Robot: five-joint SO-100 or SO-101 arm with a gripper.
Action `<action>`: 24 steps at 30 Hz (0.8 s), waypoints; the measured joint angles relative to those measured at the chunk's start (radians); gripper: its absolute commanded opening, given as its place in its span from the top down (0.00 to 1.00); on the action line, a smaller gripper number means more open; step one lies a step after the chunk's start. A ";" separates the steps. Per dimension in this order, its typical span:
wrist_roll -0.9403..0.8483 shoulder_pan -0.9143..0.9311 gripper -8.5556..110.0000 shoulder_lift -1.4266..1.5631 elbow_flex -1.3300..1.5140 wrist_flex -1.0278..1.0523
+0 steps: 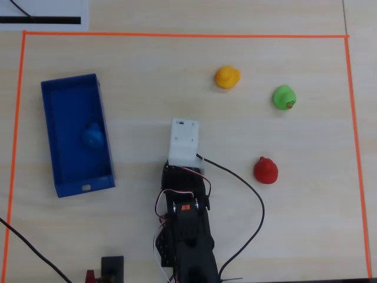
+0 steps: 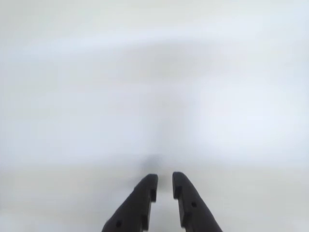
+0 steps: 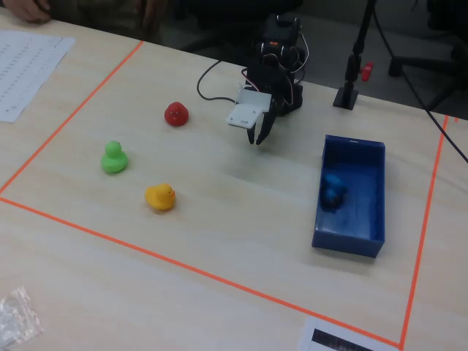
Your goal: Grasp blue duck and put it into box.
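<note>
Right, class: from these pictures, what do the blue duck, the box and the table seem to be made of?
Blue duck: probably soft rubber or vinyl; rounded, one solid colour, dull sheen.
Box: looks like rigid matte plastic; thin straight walls, uniform blue, possibly printed.
Table: pale wood or wood-look laminate; faint lengthwise grain, smooth satin surface. Which of the two, the pictures leave open.

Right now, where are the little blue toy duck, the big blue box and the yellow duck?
small rounded blue toy duck (image 1: 93, 137), overhead view, on its body, inside the box.
large rectangular blue box (image 1: 86, 188), overhead view, on its slotted short wall.
small yellow toy duck (image 3: 159, 197), fixed view, on its body, on the table.
</note>
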 measured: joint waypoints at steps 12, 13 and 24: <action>-0.029 0.029 0.90 0.014 0.000 0.170; -0.029 0.034 0.90 0.014 0.000 0.170; -0.029 0.037 0.90 0.014 0.000 0.170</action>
